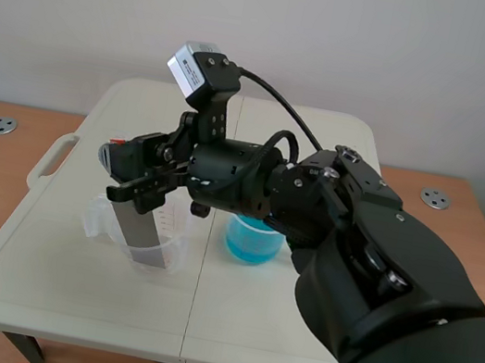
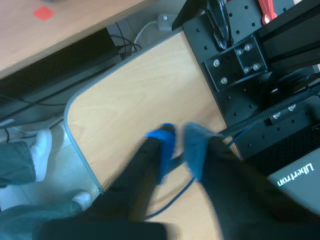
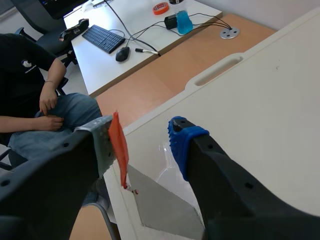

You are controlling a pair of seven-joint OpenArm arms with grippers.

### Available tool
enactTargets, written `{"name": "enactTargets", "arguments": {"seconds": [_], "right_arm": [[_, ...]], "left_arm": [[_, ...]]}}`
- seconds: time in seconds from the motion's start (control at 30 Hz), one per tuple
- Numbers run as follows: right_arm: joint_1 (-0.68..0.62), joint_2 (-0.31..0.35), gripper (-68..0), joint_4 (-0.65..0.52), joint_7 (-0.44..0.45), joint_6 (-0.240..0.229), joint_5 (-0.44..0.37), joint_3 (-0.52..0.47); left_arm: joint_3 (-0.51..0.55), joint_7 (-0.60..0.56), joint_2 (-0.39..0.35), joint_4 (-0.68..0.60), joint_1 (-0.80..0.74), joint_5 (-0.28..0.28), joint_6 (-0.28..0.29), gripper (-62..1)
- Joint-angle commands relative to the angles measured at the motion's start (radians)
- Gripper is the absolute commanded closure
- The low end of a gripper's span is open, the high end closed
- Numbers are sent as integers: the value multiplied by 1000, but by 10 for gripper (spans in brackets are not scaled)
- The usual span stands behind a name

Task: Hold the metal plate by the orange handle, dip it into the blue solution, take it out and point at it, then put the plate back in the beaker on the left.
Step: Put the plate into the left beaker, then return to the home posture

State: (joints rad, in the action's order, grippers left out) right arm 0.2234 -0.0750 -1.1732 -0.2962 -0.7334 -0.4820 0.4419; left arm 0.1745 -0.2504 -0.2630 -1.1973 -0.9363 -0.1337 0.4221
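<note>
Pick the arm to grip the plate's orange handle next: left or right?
Right. The right gripper, fingers open, straddles the orange handle of the metal plate in the beaker; the left gripper is over a wooden top.

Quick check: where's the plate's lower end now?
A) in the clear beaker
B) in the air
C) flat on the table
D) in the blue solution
A: the plate stands in the clear beaker, beside the blue solution.
</note>
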Motion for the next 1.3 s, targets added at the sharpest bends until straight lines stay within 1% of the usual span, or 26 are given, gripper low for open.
{"name": "enactTargets", "arguments": {"seconds": [0.0,0.03,0.07,0.23,0.3,0.4,0.43,0.6,0.63,0.7,0.77,0.83,0.97,1.13,1.2,1.27], "right_arm": [[34,-3,-293,-14,15,-12,-15,-17],[38,0,-307,-14,15,-12,-16,-21],[40,0,-319,-14,15,-12,-16,-25],[64,0,-368,-14,15,20,-15,-56],[74,1,-385,-14,14,41,-15,-66],[82,6,-392,-14,14,56,-15,-82],[84,6,-400,-14,14,56,-15,-86],[94,23,-401,-14,16,57,-18,-97],[95,25,-406,-14,19,57,-19,-97],[95,25,-441,-14,20,57,-19,-97],[95,25,-464,-14,23,57,-19,-97],[95,25,-474,-14,23,57,-19,-97],[95,25,-480,-15,30,56,-21,-97],[95,25,-564,-26,36,56,-58,-97],[95,28,-604,-34,32,56,-73,-97],[95,36,-644,-50,26,56,-80,-97]], "left_arm": [[3,-6,2,-10,-13,5,6,-482],[3,-5,2,-10,-13,5,5,-618],[3,-2,2,-10,-12,5,5,-623],[3,28,2,-10,-11,5,6,-623],[3,40,2,-10,-11,5,6,-623],[3,42,2,-10,-11,5,6,-623],[3,42,2,-10,-10,5,6,-623],[3,47,2,-10,-10,6,6,-623],[3,46,2,-10,-10,6,6,-623],[3,37,2,-10,-10,18,8,-623],[3,10,2,-10,-8,18,10,-623],[3,0,-2,-20,-2,16,10,-623],[5,18,-4,-35,21,16,10,-623],[5,7,-8,-60,50,16,9,-623],[5,7,-21,-94,60,17,8,-623],[5,7,-41,-145,66,32,6,-623]]}}
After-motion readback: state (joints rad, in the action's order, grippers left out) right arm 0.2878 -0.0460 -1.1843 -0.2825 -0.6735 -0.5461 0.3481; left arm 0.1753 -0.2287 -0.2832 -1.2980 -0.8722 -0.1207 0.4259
